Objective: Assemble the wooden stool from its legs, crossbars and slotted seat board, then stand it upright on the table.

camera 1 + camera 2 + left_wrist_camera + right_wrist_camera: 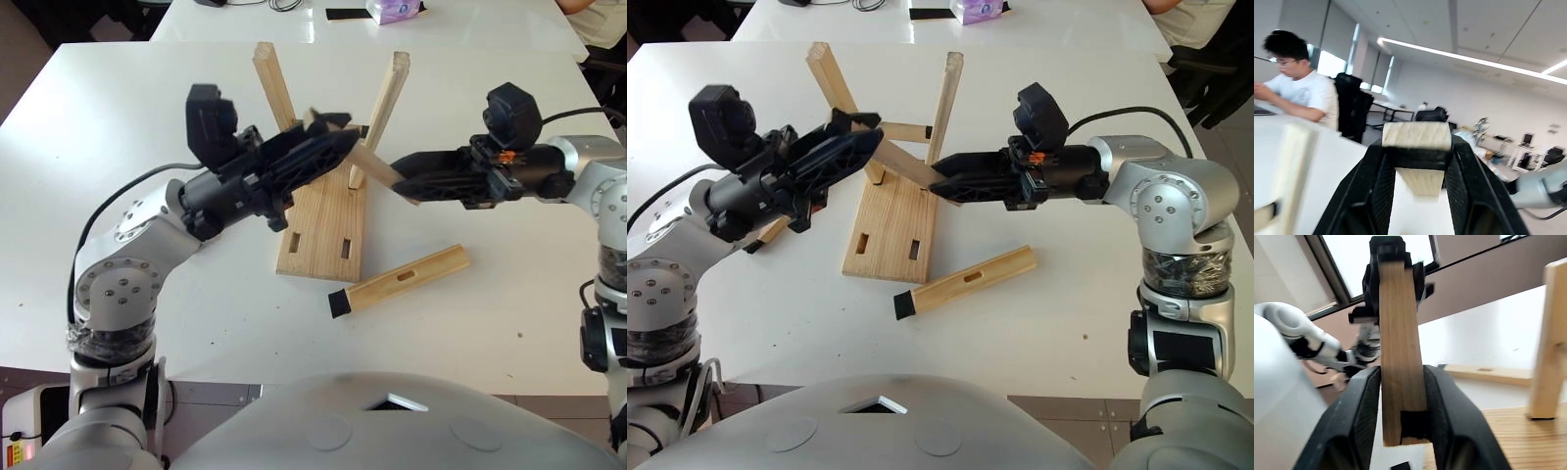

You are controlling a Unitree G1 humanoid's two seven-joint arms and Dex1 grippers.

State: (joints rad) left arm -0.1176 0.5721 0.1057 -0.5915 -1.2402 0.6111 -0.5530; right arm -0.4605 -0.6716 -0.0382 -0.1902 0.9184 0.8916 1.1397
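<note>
Left hand (338,143) and right hand (398,173) clamp one wooden bar (373,165) over the seat board (315,240); loose leg (407,277) lies beside

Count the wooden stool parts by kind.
Board: 1
Standing legs: 2
Loose leg: 1
Crossbar between standing legs: 1
Held piece, in left hand and right hand: 1
Slotted piece left of board: 1
Total: 7

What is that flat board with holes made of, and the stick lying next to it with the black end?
The seat board looks like pale, unpainted wood: grain lines run along it, no shine. The loose leg beside it seems the same bare light wood. Its black end cap is probably rubber or plastic; matte, but I cannot tell which.
</note>
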